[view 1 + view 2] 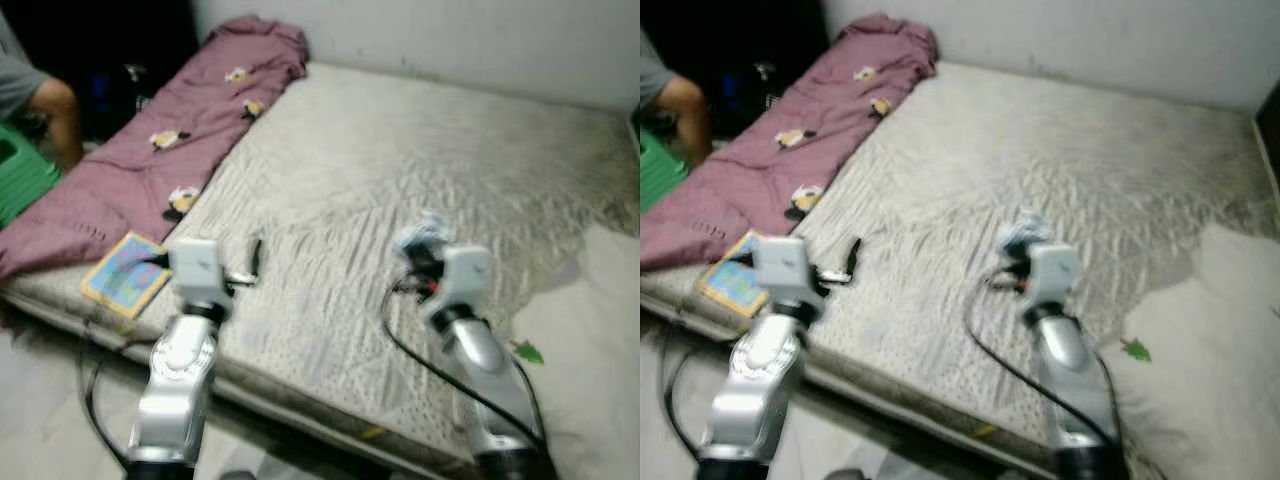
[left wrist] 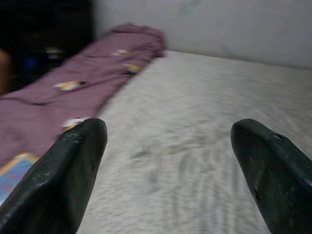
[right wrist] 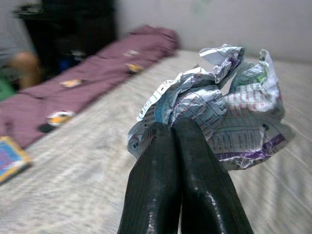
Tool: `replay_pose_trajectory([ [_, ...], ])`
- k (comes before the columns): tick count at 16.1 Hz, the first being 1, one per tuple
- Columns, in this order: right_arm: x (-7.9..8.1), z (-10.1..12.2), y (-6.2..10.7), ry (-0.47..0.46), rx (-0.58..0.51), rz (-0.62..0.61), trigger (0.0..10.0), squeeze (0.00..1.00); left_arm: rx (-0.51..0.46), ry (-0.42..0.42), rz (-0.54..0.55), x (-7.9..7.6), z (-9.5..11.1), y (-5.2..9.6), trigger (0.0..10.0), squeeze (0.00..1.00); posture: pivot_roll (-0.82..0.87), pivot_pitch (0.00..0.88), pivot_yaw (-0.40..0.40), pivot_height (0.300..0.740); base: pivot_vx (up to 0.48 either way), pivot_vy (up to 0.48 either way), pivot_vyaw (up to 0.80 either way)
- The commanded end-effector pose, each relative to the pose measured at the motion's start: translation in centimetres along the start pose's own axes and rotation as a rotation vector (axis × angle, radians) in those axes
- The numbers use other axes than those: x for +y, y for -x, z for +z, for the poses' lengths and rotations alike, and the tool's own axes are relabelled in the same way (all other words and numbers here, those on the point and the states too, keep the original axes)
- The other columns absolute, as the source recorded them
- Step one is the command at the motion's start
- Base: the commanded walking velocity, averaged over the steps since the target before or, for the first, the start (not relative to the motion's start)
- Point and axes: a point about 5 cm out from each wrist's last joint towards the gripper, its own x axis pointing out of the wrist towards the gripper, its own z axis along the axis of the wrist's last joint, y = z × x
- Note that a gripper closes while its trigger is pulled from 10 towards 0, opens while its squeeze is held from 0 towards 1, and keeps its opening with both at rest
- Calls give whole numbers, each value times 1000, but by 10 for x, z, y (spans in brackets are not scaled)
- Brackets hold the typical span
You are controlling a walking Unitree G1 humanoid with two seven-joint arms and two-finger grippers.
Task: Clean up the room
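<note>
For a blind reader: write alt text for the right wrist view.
The right gripper, fingers shut together, pinches a crumpled printed paper above a pale mattress. Behind it a maroon blanket lies along the bed's edge.

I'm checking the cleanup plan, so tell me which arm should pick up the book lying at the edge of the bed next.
Probably the left. The left gripper is open and free, above the bed near the book. The right gripper is shut on crumpled paper, farther from the book.

A bedroom in a home.
A wide bed (image 1: 420, 180) stands against a plain wall (image 1: 450, 40), a purple blanket (image 1: 150, 150) along its edge.
</note>
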Motion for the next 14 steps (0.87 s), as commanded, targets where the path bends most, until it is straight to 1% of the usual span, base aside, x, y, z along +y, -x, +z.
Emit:
replay_pose_trajectory([
  [1,1,0,2,13,10,-7,10000,0,5,-13,17,4,0,4,10000,0,-20,0,42,740,0,0,0],
  [2,0,-2,2,9,19,-16,10000,0,14,-9,20,5,-2,4,10000,0,-22,0,39,740,0,0,0],
  [3,-2,-3,3,4,27,-21,10000,0,26,-5,20,4,-6,5,10000,0,-22,0,38,740,0,0,-613],
  [4,-4,-4,3,-3,35,-25,10000,0,39,-2,15,3,-9,6,10000,0,-24,0,40,740,0,285,-800],
  [6,-6,-6,3,7,41,-30,10000,0,46,0,10,2,-11,7,10000,0,-24,0,38,740,0,369,-800],
  [12,-7,-7,4,0,55,-36,10000,0,50,2,2,1,-11,7,10000,0,-26,0,34,740,0,377,-800],
  [13,-8,-8,4,-1,57,-38,10000,0,53,2,1,1,-11,7,10000,0,-24,0,35,740,0,379,-544],
  [14,-8,-8,4,-3,60,-41,10000,0,54,1,-1,1,-11,7,10000,0,-25,0,35,740,0,375,0],
])
